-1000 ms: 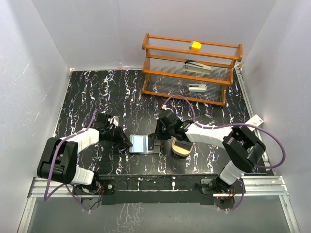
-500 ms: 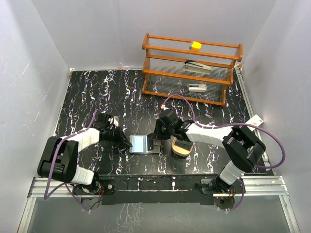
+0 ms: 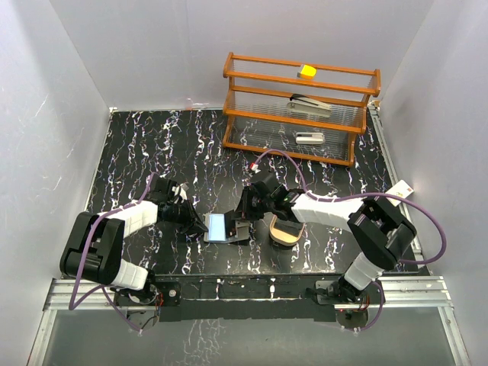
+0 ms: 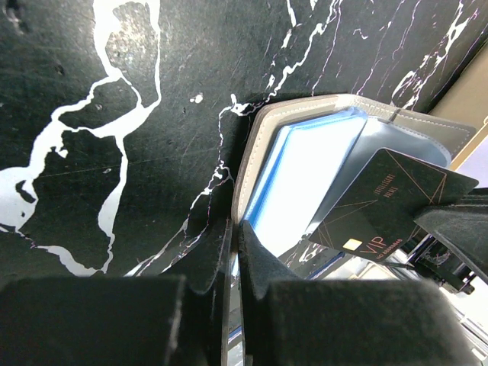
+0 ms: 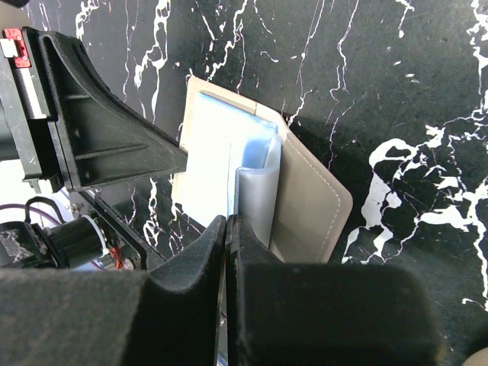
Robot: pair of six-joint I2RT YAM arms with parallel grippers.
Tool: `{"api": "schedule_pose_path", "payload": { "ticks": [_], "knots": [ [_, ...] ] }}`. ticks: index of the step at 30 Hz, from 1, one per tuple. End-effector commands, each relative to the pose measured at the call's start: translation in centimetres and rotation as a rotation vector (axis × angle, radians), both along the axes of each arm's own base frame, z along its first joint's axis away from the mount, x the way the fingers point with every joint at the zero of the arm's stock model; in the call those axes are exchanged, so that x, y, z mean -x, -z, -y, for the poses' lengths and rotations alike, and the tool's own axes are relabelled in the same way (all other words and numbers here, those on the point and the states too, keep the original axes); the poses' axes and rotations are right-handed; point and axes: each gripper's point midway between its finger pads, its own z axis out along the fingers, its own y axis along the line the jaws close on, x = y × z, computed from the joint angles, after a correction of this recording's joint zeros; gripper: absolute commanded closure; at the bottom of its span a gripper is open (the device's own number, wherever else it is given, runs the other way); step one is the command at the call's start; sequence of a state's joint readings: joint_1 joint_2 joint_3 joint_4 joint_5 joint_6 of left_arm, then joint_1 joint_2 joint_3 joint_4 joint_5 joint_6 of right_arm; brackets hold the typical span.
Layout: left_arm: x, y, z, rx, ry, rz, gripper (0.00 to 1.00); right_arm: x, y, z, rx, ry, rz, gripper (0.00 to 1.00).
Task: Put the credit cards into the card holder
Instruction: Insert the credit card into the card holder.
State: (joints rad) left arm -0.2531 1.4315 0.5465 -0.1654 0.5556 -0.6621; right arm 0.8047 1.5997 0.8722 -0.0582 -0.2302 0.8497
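**Card holder (image 5: pixel 305 204) spread open on the table, gripped at the left side**

The left gripper (image 4: pixel 234 232) is shown closed, with the grey edge of the card holder's left cover pinched between its fingertips. The right gripper (image 5: pixel 227 226) is likewise closed. A dark card (image 4: pixel 385 194), printed with gold lines and the letters VIP, is clamped in it. From the right wrist this card is seen edge-on as a thin pale line. Its far corner is laid over the inner pockets of the card holder. Whether it has entered a slot cannot be told.

A pale blue card (image 4: pixel 301 171) is seen lying flat inside the left half. A clear sleeve (image 5: pixel 257 194) is raised beside the fold.

The card holder is placed near the front middle of the black, white-veined table (image 3: pixel 152 152), between the two grippers. An oval wooden tray (image 3: pixel 285 233) is set just beside it on the right, under the right arm.

A wooden rack (image 3: pixel 267 61) with clear panels is stood at the far right of the table, well apart. A yellow block (image 3: pixel 308 71) is carried on its top rail, and a stapler (image 3: pixel 309 104) on the shelf below.
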Motion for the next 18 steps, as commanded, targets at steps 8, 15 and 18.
{"api": "schedule_pose_path", "payload": {
  "ticks": [8,15,18],
  "knots": [
    [0.3,0.3,-0.2,-0.034,0.015,-0.014,1.00,-1.1,-0.5,-1.0,-0.051,0.044,-0.007,1.00],
    [0.4,0.3,-0.1,-0.037,0.017,-0.015,1.00,-1.2,0.3,-0.9,-0.039,0.055,-0.025,1.00],
    [0.4,0.3,-0.2,-0.038,0.015,-0.019,1.00,-1.1,0.8,-0.8,-0.029,0.064,-0.035,1.00]
  ]
}}
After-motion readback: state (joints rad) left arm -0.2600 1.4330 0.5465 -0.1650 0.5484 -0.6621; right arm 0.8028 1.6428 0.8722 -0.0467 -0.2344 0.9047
